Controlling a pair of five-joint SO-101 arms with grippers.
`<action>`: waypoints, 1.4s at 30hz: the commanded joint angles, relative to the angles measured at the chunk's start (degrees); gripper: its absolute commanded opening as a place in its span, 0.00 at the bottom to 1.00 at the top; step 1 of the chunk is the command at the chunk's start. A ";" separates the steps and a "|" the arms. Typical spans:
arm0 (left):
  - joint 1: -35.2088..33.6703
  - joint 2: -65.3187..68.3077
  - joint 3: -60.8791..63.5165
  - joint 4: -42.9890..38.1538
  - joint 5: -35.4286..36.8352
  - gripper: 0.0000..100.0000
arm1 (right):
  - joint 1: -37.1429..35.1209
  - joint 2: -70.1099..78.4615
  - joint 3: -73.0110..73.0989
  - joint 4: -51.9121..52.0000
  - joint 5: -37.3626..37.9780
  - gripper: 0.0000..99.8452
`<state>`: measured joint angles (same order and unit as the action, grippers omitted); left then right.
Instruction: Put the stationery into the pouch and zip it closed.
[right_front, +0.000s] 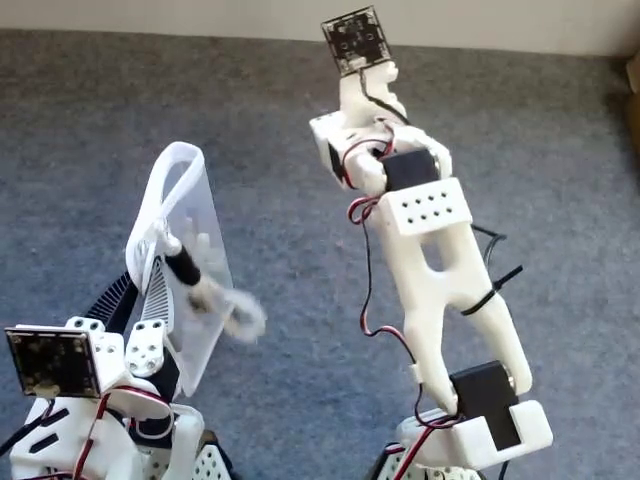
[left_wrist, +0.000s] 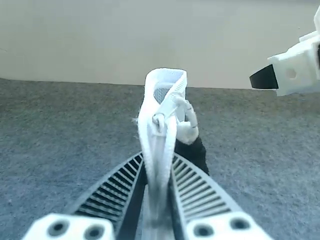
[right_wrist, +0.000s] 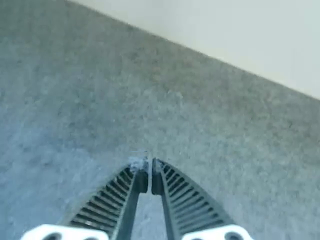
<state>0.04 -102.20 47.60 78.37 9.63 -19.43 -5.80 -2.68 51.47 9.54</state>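
Your left gripper (left_wrist: 159, 167) has its fingers clamped on the pouch (left_wrist: 161, 100), holding it upright, probably to steady it for zipping. Stationery (right_front: 183, 265) shows inside. Your right gripper (right_wrist: 149, 172), fingers together and empty, hangs well apart over the carpet (right_wrist: 75, 100).

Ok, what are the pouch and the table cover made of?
The pouch looks like clear, slightly frosted flexible plastic: the stationery shows through its side. Its zip tape seems to be white woven fabric. The table cover is grey, matte and fuzzy, so probably felt or short-pile carpet; I can't tell which.
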 joint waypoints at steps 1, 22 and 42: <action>0.40 0.13 -2.33 0.18 -0.35 0.01 | -0.40 -1.27 -10.42 12.62 -0.26 0.01; 0.13 0.13 -2.33 0.09 -0.35 0.01 | -23.52 -10.95 -32.57 49.45 1.49 0.14; 0.04 0.13 -2.33 0.09 -0.35 0.01 | -38.55 -21.67 -10.77 30.73 1.32 0.14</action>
<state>0.04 -102.20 47.60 78.37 9.63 -57.14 -25.14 -13.23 84.79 10.33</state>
